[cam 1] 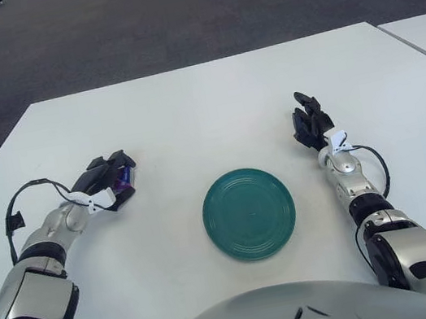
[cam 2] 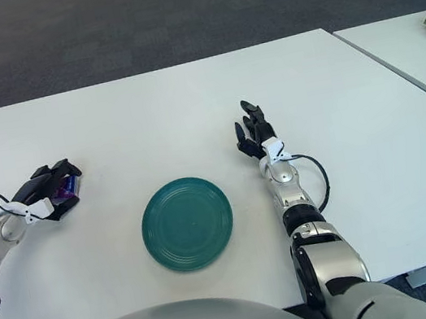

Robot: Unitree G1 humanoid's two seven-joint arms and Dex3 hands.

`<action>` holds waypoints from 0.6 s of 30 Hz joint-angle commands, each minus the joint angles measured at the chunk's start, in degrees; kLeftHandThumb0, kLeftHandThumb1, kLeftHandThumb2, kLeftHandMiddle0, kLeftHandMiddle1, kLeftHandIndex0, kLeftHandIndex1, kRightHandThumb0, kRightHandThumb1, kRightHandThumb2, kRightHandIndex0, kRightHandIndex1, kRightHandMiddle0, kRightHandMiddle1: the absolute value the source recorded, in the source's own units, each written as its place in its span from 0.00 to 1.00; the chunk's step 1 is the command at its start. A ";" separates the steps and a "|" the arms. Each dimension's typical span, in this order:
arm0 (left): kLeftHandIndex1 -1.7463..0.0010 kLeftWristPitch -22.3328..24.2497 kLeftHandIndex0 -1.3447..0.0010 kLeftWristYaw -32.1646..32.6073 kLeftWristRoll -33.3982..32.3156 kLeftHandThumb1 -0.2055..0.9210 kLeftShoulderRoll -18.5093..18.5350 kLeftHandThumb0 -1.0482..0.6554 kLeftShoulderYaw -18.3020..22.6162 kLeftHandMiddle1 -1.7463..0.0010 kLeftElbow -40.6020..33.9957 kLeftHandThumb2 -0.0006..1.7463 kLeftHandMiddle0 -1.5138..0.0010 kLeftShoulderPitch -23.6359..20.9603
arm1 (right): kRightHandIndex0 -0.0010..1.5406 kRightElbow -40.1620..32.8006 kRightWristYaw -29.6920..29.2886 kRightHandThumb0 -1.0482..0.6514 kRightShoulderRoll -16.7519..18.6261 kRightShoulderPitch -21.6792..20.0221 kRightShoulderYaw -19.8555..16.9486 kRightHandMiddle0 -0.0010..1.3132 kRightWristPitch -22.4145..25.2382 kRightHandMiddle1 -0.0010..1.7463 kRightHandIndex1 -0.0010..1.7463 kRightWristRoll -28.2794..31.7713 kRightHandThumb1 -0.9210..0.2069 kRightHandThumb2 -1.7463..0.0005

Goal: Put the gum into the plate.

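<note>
The robot's left hand [cam 1: 108, 182] lay on the white table [cam 1: 187, 106], its black fingers curled around the small purple-blue gum pack [cam 1: 124, 178]. The round teal ceramic plate [cam 1: 249, 213] sat empty, well apart to that hand's right and slightly nearer the robot. The right hand [cam 1: 310, 122] showed beside the plate's right, fingers loosely extended, holding nothing.

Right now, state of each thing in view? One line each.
Gum: purple pack, held in the left hand, at table level, left of the plate.
Plate: green, upright on the table, nothing in it.
Left hand: fingers closed around the gum.
Right hand: right of the plate, fingers relaxed, holding nothing.
Table: white, carries the plate.
</note>
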 commanded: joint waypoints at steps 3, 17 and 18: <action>0.11 5.38 0.83 -6.09 1.83 0.44 0.51 0.47 -1.83 0.11 1.38 0.56 1.00 2.01 | 0.15 2.84 -0.71 0.21 -0.59 0.81 -0.35 0.00 1.84 0.25 0.00 0.08 0.00 0.54; 0.00 12.91 0.46 5.29 -1.77 0.45 -3.28 0.88 2.33 0.00 3.82 0.75 0.61 4.02 | 0.18 3.26 -2.28 0.19 -0.26 0.47 -1.18 0.00 -1.24 0.28 0.01 0.68 0.00 0.56; 0.00 12.93 0.44 6.39 -1.90 0.43 -3.54 0.89 2.53 0.00 3.97 0.77 0.59 4.09 | 0.18 3.32 -2.52 0.19 -0.19 0.41 -1.35 0.00 -1.59 0.28 0.01 0.74 0.00 0.56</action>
